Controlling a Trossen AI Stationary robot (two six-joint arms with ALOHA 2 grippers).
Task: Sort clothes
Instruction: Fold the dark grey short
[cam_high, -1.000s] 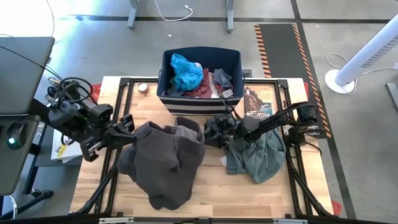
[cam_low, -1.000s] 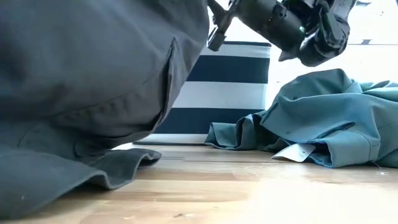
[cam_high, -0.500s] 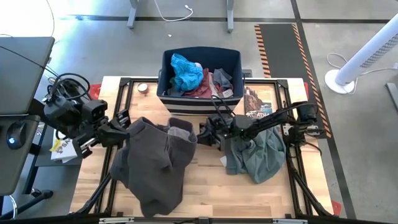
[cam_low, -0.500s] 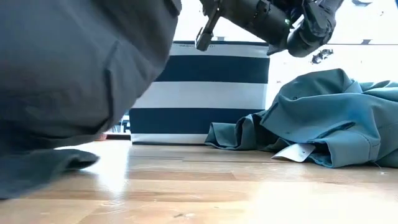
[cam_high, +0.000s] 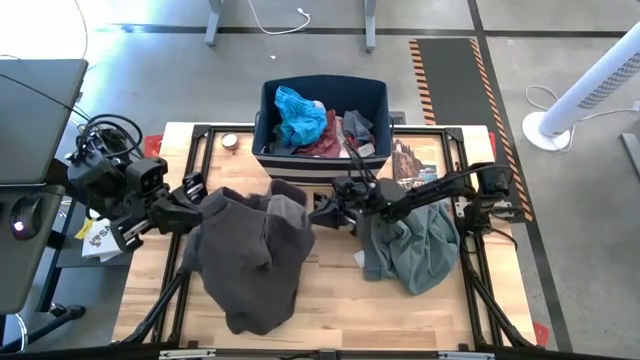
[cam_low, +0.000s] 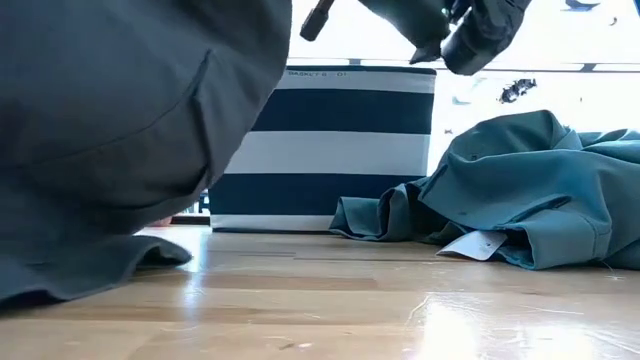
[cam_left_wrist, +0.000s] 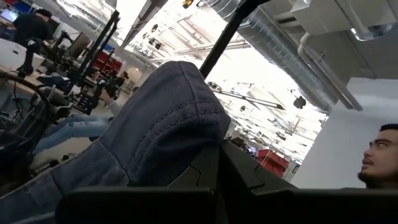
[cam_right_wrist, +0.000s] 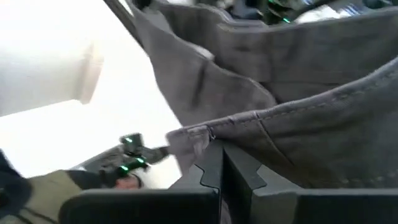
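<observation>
Trousers (cam_high: 250, 258) hang in front of the striped bin (cam_high: 320, 160). Left claw (cam_high: 197, 213) and right claw (cam_high: 318, 212) each pinch them tight.

Trousers (cam_high: 255, 255) dark grey-brown — shirt (cam_high: 415, 250) grey-green. Bin (cam_low: 330, 150) navy with white stripes, bright blue piece (cam_high: 298, 115) inside; bench (cam_low: 380, 300) light wood.
</observation>
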